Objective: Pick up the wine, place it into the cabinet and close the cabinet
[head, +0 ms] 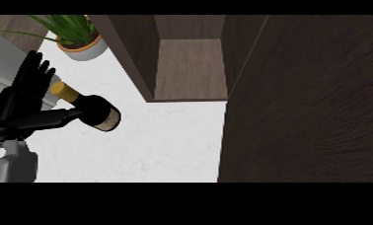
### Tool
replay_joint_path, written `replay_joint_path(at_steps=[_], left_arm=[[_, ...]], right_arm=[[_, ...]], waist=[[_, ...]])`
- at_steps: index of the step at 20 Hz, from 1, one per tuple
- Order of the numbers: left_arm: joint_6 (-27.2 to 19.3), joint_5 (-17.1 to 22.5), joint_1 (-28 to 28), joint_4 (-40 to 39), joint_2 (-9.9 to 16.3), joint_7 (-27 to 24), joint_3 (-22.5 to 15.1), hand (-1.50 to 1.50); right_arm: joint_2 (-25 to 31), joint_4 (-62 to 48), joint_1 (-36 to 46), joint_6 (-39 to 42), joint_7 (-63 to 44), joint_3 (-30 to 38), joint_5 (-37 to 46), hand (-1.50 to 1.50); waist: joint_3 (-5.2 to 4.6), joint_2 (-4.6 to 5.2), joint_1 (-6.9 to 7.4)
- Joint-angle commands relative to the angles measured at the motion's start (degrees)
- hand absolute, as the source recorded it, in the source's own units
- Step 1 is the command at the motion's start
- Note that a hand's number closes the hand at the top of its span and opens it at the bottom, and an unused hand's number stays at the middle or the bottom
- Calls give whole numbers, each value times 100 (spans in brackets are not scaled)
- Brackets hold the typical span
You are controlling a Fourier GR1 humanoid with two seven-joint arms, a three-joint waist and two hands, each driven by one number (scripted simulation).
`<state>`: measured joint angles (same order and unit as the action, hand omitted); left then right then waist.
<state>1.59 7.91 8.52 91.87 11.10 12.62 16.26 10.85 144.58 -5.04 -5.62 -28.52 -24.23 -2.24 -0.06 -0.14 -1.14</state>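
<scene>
The wine bottle (93,109), dark with a gold cap and a pale label, is tilted over the white counter (160,140) at the left, cap pointing up-left. My left hand (29,101) is right beside it on its left, fingers straight and pointing up, thumb stretched along the bottle's side and touching it. The fingers are not curled round the bottle. The dark wood cabinet (189,66) stands open to the bottle's upper right, with a bare shelf inside. Its door (299,105) is swung out and fills the right side. My right hand does not show.
A potted plant (79,39) in a white pot stands at the back left, close to the cabinet's left wall (134,51). A grey object (9,58) sits at the left edge behind my hand. White counter lies between the bottle and the door.
</scene>
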Motion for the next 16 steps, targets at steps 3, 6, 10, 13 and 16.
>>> replay_joint_path(at_steps=[3,6,10,13,16], left_arm=[[70,-83,181,-1007,141,-592,226,-150],[243,-61,136,-1333,138,-804,185,-150],[346,-26,432,-2027,282,-1121,331,-150],[186,-308,341,-2412,66,-1638,189,-150],[538,-71,219,-2418,101,-1587,186,-150]], right_arm=[[166,1292,-340,-32,-314,32,-62,-150],[250,1524,-343,-64,-568,-103,20,-150],[95,1302,-136,-243,-533,-246,235,-150],[312,1380,-412,-57,-405,-1,-79,-150],[236,1383,-510,-156,-323,-174,141,-150]], waist=[[1,9,-8],[-2,-1,-24],[-5,7,-10],[1,9,-15],[0,-6,21]])
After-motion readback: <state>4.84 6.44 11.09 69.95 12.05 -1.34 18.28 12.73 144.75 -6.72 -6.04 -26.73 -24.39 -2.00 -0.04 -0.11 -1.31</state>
